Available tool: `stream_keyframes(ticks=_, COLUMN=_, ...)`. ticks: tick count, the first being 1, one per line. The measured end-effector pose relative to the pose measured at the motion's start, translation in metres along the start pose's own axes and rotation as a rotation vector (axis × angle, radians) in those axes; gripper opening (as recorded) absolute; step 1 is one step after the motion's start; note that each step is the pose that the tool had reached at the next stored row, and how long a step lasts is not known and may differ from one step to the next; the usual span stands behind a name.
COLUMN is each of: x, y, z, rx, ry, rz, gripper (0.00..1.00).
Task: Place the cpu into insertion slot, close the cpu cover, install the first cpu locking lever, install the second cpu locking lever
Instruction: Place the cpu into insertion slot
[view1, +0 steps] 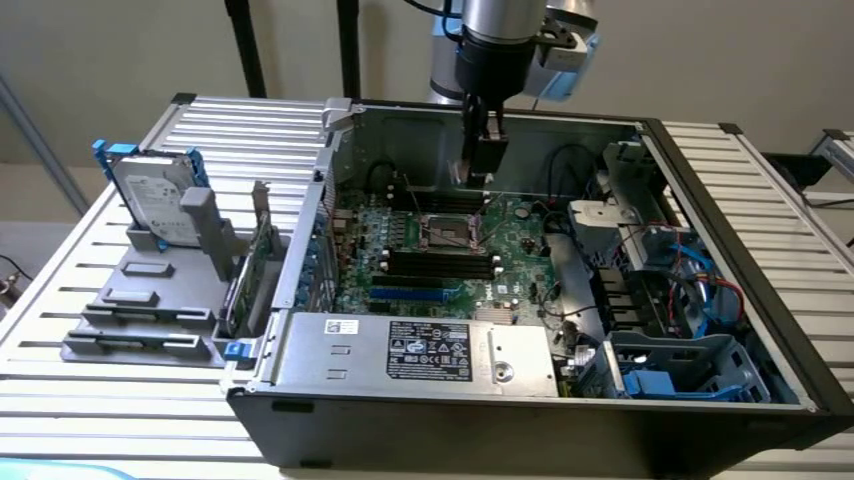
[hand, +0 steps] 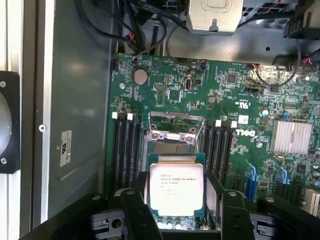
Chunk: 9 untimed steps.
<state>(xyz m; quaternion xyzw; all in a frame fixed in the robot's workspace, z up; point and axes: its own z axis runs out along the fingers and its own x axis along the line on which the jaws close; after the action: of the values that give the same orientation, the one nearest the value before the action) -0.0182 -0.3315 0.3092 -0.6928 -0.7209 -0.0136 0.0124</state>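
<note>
- The pincer (hand: 177, 212) is clamped on the cpu (hand: 176, 189), with a black finger (hand: 134, 210) at each of two opposite edges. The chip lies flat, its printed silver top toward the wrist camera.
- In the exterior view the pincer (view1: 478, 172) hangs inside the open case (view1: 534, 430), above the green board (view1: 514, 250). It is near the far side of the slot (view1: 451, 233) and clear of it.
- In the wrist view the slot (hand: 172, 146) lies just past the cpu, its dark centre partly hidden by the chip held above it.
- The cover (hand: 173, 126) seems to be flipped open at the slot's far edge, though its angle is hard to judge.
- Black sticks (hand: 125, 145) stand in rows on both sides of the slot.
- A silver power supply (view1: 414, 350) sits along the near side of the case.
- On the slatted surface (view1: 107, 400), to the exterior view's left of the case, a drive (view1: 154, 200) stands upright in a grey holder (view1: 147, 300).
</note>
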Motion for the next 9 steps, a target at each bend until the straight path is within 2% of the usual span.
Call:
stream_keyframes(ticks=4, x=0.0, y=-0.0016, z=0.0052, rx=-0.0013, ry=-0.0015, rz=0.038, gripper=0.55)
stream_keyframes(ticks=9, x=0.0, y=-0.0133, z=0.0142, rx=-0.0016, ry=-0.0041, rz=0.044, gripper=0.55)
